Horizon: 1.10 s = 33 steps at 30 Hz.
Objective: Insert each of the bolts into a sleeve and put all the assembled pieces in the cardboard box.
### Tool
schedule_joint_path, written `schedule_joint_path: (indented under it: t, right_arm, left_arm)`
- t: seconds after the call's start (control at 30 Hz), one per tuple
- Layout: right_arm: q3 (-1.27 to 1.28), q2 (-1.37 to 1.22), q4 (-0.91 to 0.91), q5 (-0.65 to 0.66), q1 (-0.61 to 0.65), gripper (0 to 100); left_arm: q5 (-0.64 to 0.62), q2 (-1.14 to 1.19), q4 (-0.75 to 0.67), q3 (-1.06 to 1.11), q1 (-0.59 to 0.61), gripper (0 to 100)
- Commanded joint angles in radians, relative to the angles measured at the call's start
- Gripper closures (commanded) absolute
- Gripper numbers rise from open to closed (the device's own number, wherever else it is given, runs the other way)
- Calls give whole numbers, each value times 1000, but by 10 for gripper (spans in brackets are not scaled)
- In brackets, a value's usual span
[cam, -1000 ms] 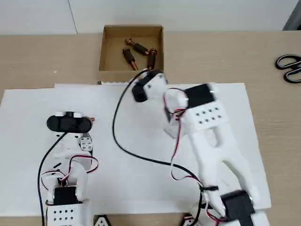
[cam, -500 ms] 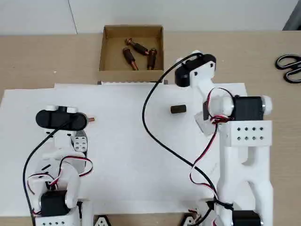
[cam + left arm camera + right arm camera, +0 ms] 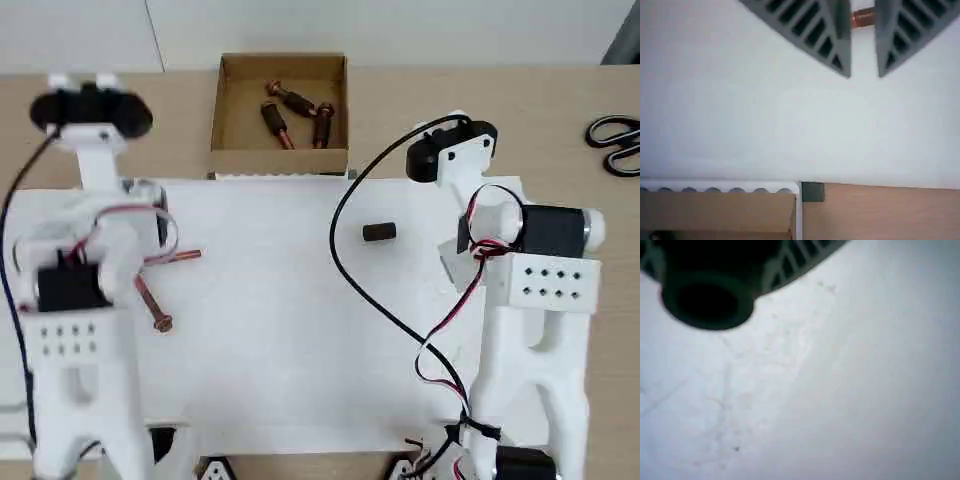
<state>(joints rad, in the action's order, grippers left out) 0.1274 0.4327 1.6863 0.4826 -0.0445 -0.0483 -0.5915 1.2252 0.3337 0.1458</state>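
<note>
Lifting clear, the left gripper (image 3: pixel 863 75), fingers parted and empty, has exposed two unsleeved copper bolts (image 3: pixel 178 257) (image 3: pixel 150 298); the right gripper (image 3: pixel 458 265), grip indeterminable, has withdrawn from the unfilled black cylindrical sleeve (image 3: pixel 378 232).

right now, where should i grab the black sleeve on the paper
Probably mid-length on the black sleeve, coming straight down from above. It lies on its side on the white paper, apart from everything else, so a grasp across its round body leaves both ends free.
</note>
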Motion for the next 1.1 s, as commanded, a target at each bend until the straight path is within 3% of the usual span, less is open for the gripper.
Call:
schedule_joint_path:
  t: [0.0, 0.17, 0.27, 0.43, 0.6, 0.73, 0.87, 1.07]
  right_arm:
    - [-3, 38, 4, -35, -21, 995]
    - [49, 38, 2, -51, -28, 995]
    - [95, 39, 2, -51, -30, 995]
    - [161, 131, -7, -51, -28, 995]
    - [244, 211, -7, -44, -30, 995]
    - [304, 255, -12, -44, -30, 995]
    - [325, 289, -13, -44, -30, 995]
    - [325, 308, -13, -44, -30, 995]
  left_arm:
    - [-57, 241, 103, -269, -9, 968]
    - [-78, 508, 333, -444, -21, 975]
    - [-138, 624, 379, -495, -18, 995]
    - [-384, 729, 338, -527, -26, 994]
    - [-819, 773, 333, -527, -32, 994]
    - [-1060, 786, 330, -527, -34, 993]
    - [-1208, 786, 313, -522, -3, 993]
    - [-1287, 850, 293, -522, 44, 992]
